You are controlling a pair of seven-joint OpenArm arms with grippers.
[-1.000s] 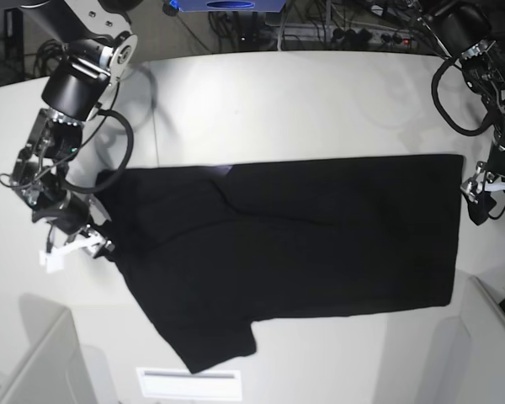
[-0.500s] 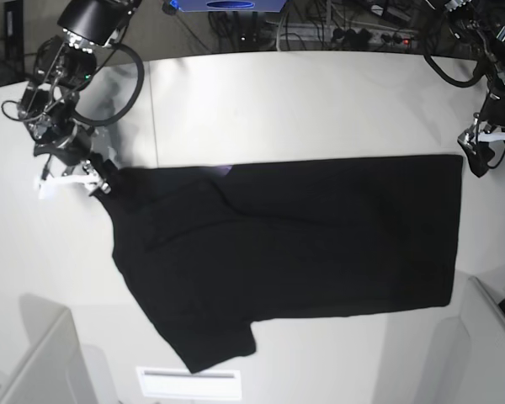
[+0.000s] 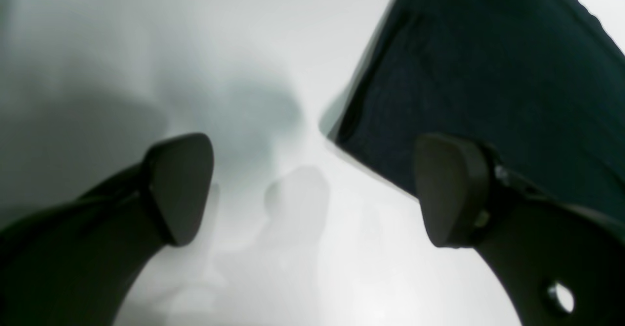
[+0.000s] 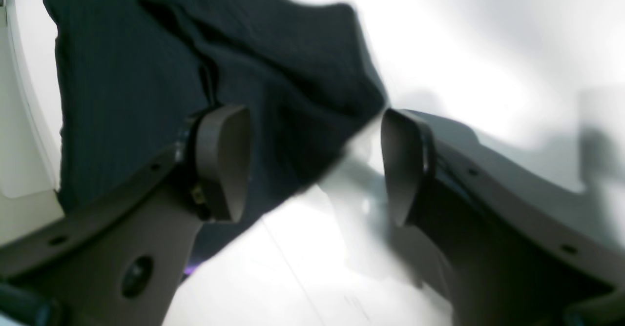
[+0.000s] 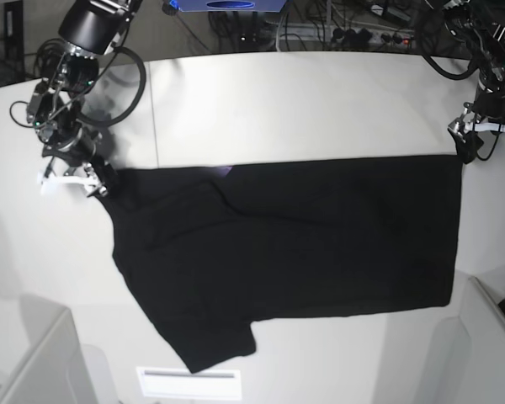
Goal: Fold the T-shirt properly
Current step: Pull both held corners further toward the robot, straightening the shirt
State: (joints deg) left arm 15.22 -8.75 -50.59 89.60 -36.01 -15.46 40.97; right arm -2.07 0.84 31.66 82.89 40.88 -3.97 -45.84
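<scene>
My T-shirt [image 5: 295, 252] is plain black across the whole side that faces up, with no print showing on it; only a tiny sliver of purple peeks out at its upper edge in the base view. Close up in my wrist views the cloth reads as a very dark blue-black with a fine ribbed weave. The table [image 5: 278, 101] under it is plain white, shaded grey where my arms throw shadows. My left gripper [image 3: 312, 189] has dark charcoal fingers with matte, slightly brownish pads. My right gripper [image 4: 315, 165] is the same dark grey, its pads dull and unmarked. Beside it sits a small white piece.
</scene>
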